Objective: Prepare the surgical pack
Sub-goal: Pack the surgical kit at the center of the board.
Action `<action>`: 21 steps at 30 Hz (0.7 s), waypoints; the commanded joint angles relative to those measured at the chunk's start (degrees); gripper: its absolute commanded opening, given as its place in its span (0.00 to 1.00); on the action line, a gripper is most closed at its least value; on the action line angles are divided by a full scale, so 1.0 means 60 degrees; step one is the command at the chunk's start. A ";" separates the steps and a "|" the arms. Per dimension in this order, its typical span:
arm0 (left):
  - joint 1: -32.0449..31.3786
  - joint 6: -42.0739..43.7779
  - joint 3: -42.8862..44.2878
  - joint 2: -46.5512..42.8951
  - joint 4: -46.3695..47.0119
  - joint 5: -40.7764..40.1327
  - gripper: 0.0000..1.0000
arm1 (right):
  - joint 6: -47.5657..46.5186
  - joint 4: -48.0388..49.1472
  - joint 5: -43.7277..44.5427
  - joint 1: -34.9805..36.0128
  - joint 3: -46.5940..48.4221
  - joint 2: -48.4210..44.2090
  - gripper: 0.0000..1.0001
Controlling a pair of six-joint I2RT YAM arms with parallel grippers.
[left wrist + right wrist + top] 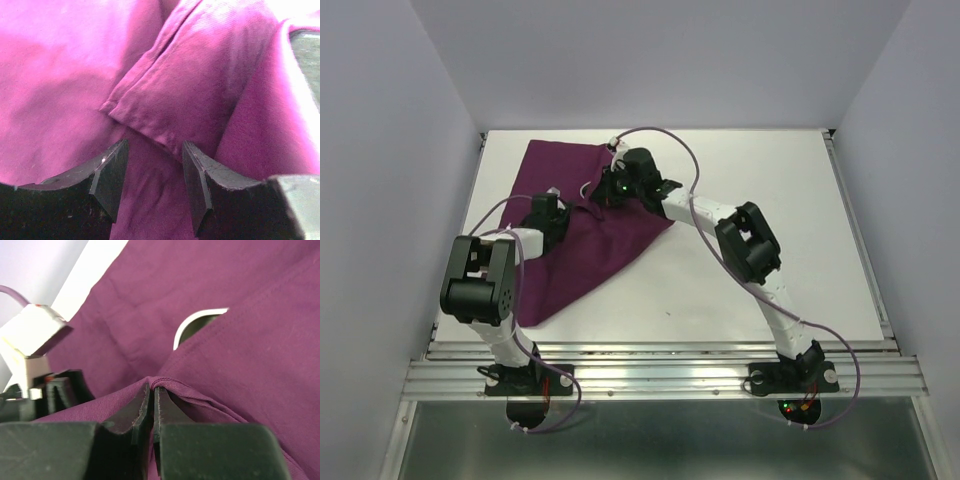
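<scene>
Cloth point(610, 250) partly folded, I judge; right gripper point(153, 389) pinches its twelve-o'clock fold, left gripper point(154, 150) released at nine; bundling unfinished.

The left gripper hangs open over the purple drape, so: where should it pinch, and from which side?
Probably the folded hem edge of the drape, just ahead of the left gripper. Come straight forward and down, a finger on each side: that doubled edge lies over the flat cloth.

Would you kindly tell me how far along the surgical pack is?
Done: the purple drape is partly folded over, a pale rim peeking out. In hand: right fingers pinch a fold; left fingers hover open. Left: folding the loose drape into a tidy bundle.
</scene>
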 commanded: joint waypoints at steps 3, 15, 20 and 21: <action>0.0006 0.0264 0.0004 -0.0253 -0.2171 -0.1127 0.60 | 0.0195 0.0684 -0.0225 -0.0004 0.0674 0.0210 0.05; 0.0431 0.0410 0.0765 -0.0911 -0.4588 -0.2987 0.54 | 0.0444 0.0684 -0.0181 -0.0092 0.0982 0.0766 0.05; 0.0636 0.0556 0.1044 -0.1702 -0.5277 -0.3619 0.57 | 0.0532 0.0611 -0.0284 -0.0092 0.1274 0.1031 0.05; 0.0636 0.0556 0.1117 -0.1747 -0.5336 -0.3619 0.58 | 0.0546 0.0553 -0.0313 -0.0092 0.1362 0.1089 0.07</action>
